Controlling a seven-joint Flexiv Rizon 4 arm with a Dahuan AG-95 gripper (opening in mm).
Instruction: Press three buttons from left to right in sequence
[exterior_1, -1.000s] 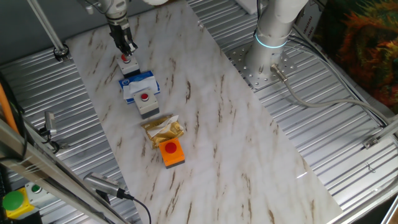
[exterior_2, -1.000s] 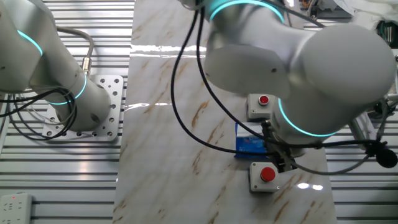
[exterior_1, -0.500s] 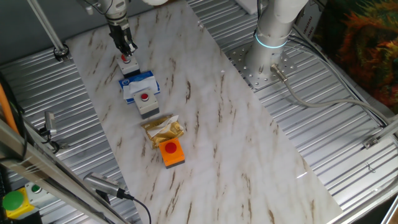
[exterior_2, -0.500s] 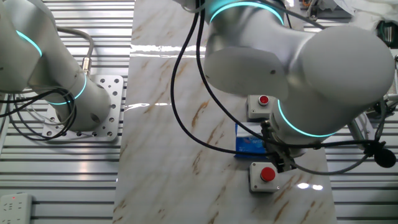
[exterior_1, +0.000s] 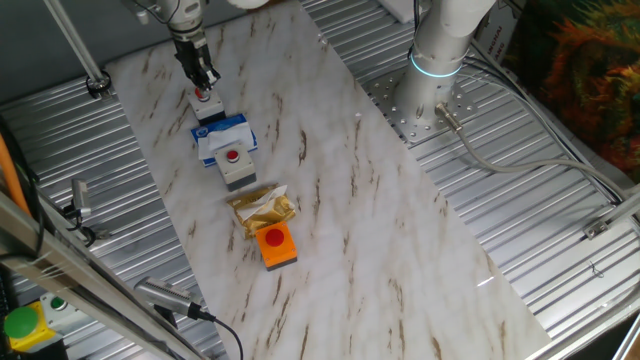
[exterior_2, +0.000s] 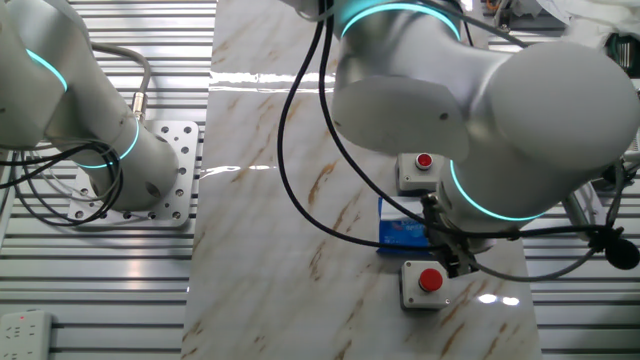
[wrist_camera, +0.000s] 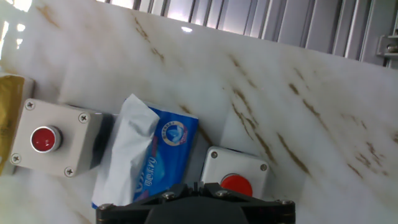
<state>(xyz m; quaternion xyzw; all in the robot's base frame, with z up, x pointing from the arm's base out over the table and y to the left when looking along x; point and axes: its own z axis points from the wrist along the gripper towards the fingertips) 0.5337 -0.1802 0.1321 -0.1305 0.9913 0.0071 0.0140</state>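
Three buttons with red caps lie in a row on the marble board. The first button (exterior_1: 203, 97) on a grey-white base is farthest back, the second button (exterior_1: 233, 156) on a grey-white base is in the middle, and the orange-based button (exterior_1: 275, 240) is nearest. My gripper (exterior_1: 207, 80) hangs above and just beside the first button, fingers together. In the hand view the gripper (wrist_camera: 194, 185) is shut, with the first button's cap (wrist_camera: 236, 184) just right of the tips and the second button (wrist_camera: 46, 139) at the left. The other fixed view shows the gripper (exterior_2: 458, 266) beside the first button (exterior_2: 430, 281); the second button (exterior_2: 424, 160) lies beyond it.
A blue-and-white carton (exterior_1: 222, 135) lies between the first two buttons, also in the hand view (wrist_camera: 149, 155). A crumpled golden packet (exterior_1: 262, 207) sits by the orange button. A green button on a yellow box (exterior_1: 22, 325) is off the board at the lower left. A second arm's base (exterior_1: 435, 60) stands at the back right.
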